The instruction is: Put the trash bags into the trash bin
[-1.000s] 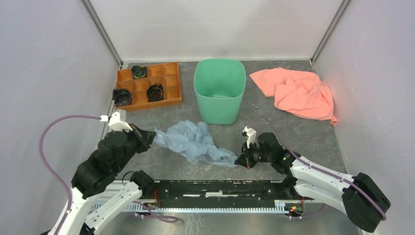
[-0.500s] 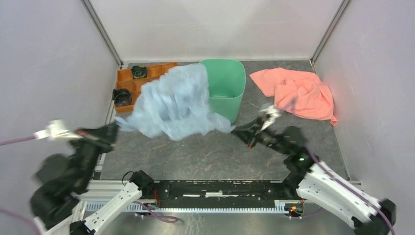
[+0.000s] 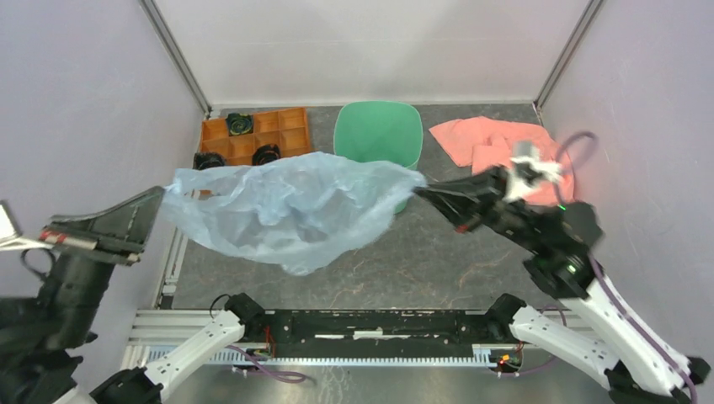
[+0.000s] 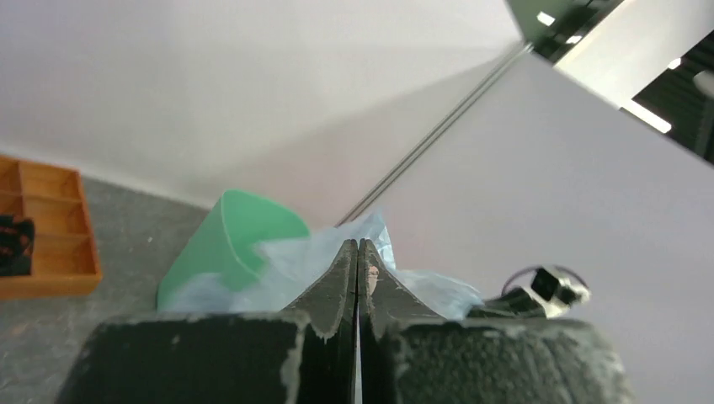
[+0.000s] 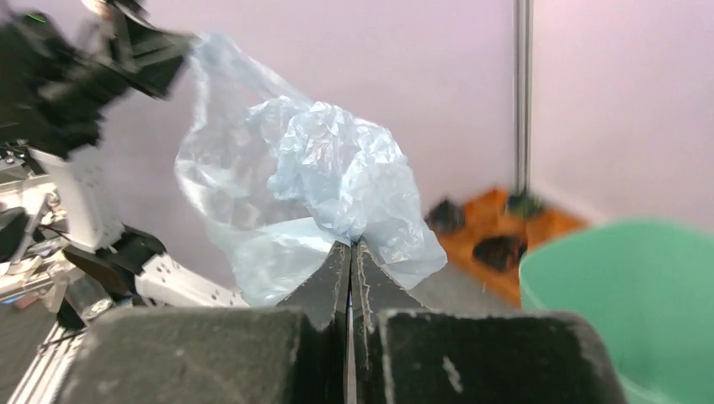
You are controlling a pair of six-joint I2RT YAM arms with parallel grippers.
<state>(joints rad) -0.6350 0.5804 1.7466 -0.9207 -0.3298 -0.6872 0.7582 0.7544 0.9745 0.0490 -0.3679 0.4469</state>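
Left pincer (image 4: 357,248) fills the near bottom of the view, jaws pressed together with the tips meeting at centre. Pale blue trash bag (image 4: 290,265) is pinched between the tips, and crinkled film spreads left and right past them. Mint-green trash bin (image 4: 221,240) stands just beyond, partly covered by the bag. Orange tray (image 4: 52,271) sits at the left edge on the grey surface (image 4: 126,231), with a dark item (image 4: 12,244) in one compartment. A bit of the right arm (image 4: 547,288) shows at right past the bag.
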